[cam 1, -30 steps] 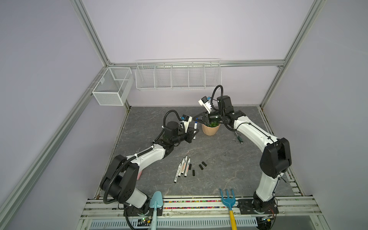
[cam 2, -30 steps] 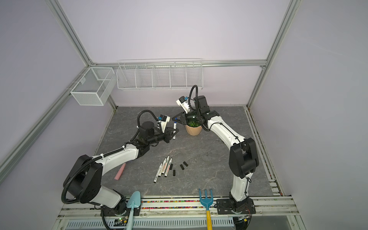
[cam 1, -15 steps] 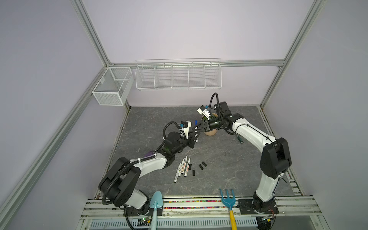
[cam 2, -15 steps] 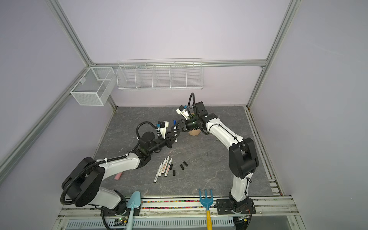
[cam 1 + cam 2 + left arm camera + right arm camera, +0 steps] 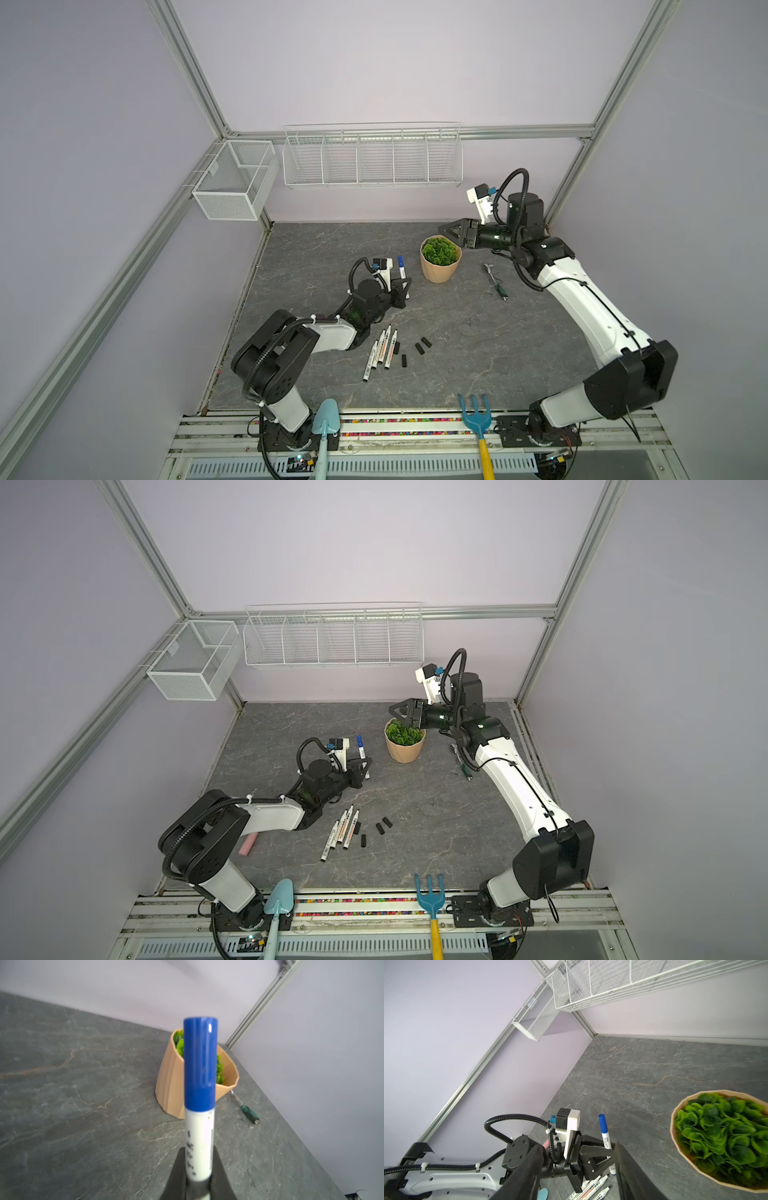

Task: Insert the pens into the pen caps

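The left claw point(image 5: 403, 291) is clenching the blue pen point(image 5: 402, 272) low on its white barrel. Most of the pen is standing above the fingers, close to upright, with the blue cap point(image 5: 400, 262) sitting on its top end. This claw is hovering low over the grey table point(image 5: 316, 257), between the plant pot point(image 5: 439, 266) and the four black pens point(image 5: 380, 353), which are lying side by side nearer the front edge. Four black caps point(image 5: 419, 348) are lying loose just beside those pens, none of them on a pen. The right claw point(image 5: 441, 229) is hanging to the right of and above the plant pot, well apart from the blue pen.

The left wrist view is showing the grip up close. Two dark fingers point(image 5: 176, 1176) are pressing the barrel from both sides, and the cap is sitting flush against the white barrel. The black pens are falling outside that view, but a green-handled tool point(image 5: 248, 1112) is showing beside the pot.

The right wrist view is making plain what the top views leave unclear: the right claw's fingers point(image 5: 629, 1167) are standing wide apart with nothing between them. It is also showing the blue pen's lower end reaching down close to the table, though I cannot tell whether it is touching. A pink object point(image 5: 246, 845) is showing in a top view, lying beside the left arm.
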`<control>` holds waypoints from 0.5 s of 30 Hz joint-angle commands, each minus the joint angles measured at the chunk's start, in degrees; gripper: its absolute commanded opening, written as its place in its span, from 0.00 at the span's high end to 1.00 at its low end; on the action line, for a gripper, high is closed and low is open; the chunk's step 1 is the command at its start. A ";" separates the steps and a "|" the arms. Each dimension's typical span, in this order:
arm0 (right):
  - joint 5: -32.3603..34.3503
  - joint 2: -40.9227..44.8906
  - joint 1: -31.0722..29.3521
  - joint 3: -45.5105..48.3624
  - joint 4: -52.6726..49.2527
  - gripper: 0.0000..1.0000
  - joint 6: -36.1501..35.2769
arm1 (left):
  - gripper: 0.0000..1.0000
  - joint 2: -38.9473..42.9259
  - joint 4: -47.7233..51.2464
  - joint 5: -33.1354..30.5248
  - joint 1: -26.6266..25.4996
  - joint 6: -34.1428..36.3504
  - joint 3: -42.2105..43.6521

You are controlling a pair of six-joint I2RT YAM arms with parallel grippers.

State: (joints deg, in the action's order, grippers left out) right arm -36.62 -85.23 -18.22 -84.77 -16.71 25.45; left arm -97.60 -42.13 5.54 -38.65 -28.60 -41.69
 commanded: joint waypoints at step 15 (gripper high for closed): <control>5.51 0.55 2.40 2.33 -5.35 0.43 -2.43 | 1.00 -22.70 42.53 2.78 2.76 -6.38 -34.96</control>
State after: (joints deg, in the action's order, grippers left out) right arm -31.27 -85.01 -16.29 -83.55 -21.82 23.97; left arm -117.99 -7.09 6.74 -35.99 -34.13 -73.28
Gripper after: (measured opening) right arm 0.566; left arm 0.126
